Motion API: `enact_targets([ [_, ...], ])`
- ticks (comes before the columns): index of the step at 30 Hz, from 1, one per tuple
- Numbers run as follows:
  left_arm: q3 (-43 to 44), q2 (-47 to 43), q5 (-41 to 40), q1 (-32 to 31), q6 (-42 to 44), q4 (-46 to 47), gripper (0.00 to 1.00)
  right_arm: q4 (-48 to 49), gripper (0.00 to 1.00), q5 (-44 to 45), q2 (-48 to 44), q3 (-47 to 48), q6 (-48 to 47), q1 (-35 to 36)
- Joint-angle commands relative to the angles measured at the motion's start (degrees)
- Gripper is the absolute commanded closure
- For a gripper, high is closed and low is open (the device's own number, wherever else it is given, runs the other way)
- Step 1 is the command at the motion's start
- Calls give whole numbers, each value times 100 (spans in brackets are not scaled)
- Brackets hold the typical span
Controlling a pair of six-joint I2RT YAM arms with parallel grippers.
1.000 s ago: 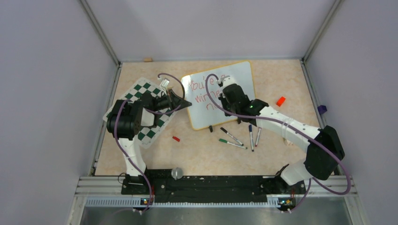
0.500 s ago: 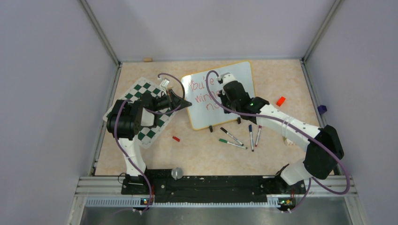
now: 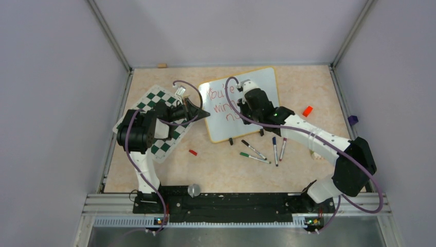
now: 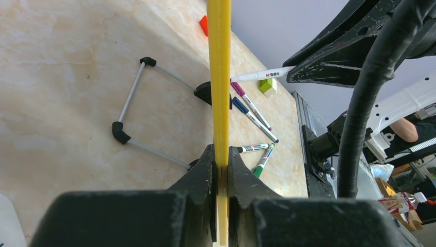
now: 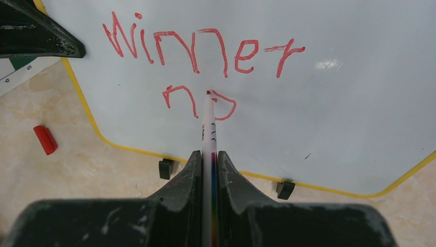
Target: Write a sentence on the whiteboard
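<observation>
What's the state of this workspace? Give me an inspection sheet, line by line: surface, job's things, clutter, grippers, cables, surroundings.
Surface: beige marbled tabletop, no spills seen.
Job's things: whiteboard, yellow-framed, with red writing, "winner" above "no"; red marker tip on the board at the "o".
Clutter: chess mat under the left arm; four loose markers by the board's near edge; red cap; red block.
Grippers: left gripper shut on the whiteboard's frame edge; right gripper shut on the red marker.
Cables: purple cables loop along both arms, one arching over the board.
Surroundings: plain grey walls on three sides; metal rail at the near edge.
</observation>
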Motion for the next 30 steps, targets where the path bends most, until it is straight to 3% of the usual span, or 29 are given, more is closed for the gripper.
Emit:
enact_targets([
  [1, 124, -176, -65, 45, 282, 356, 100, 131, 100, -65, -42, -125, 95, -51],
  [23, 109, -183, -62, 43, 265, 388, 100, 210, 100, 81, -84, -29, 57, -51],
  [30, 98, -210, -66, 43, 294, 375, 100, 296, 100, -86, -506, 18, 1, -140],
])
